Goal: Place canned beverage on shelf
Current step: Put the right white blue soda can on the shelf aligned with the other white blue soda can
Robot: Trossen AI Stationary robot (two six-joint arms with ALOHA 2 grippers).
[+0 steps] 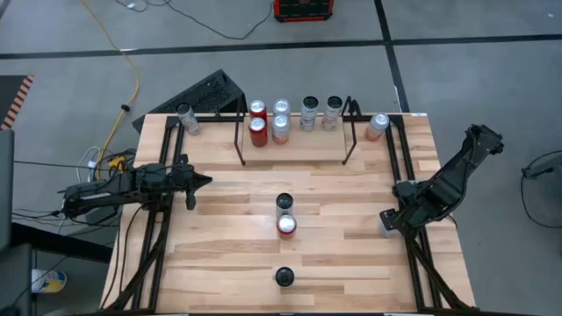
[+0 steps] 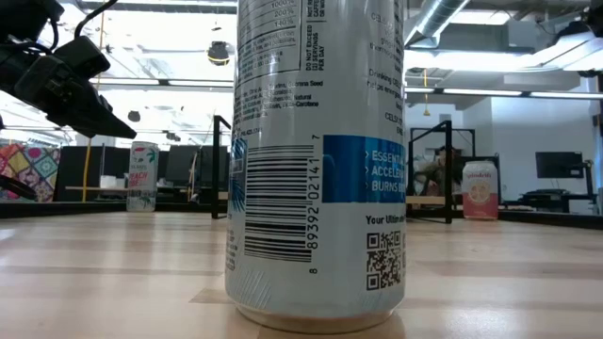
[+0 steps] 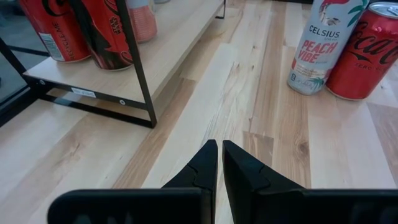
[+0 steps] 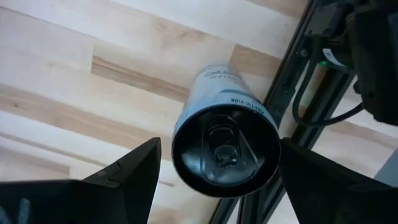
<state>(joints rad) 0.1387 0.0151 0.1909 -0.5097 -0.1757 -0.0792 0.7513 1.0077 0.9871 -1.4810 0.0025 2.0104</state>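
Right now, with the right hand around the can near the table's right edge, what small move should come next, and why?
Probably close the right hand. Its fingers stand open on either side of the white can, which sits upright between them and does not look gripped. It cannot be carried to the shelf until it is held.

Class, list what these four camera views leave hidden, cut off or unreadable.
- Low view: the big silver can fills the middle, hiding the shelf's centre; its top is cut off.
- High view: the right gripper covers its can, so no label shows.
- Right wrist view: that can shows mostly its lid; brand unreadable.
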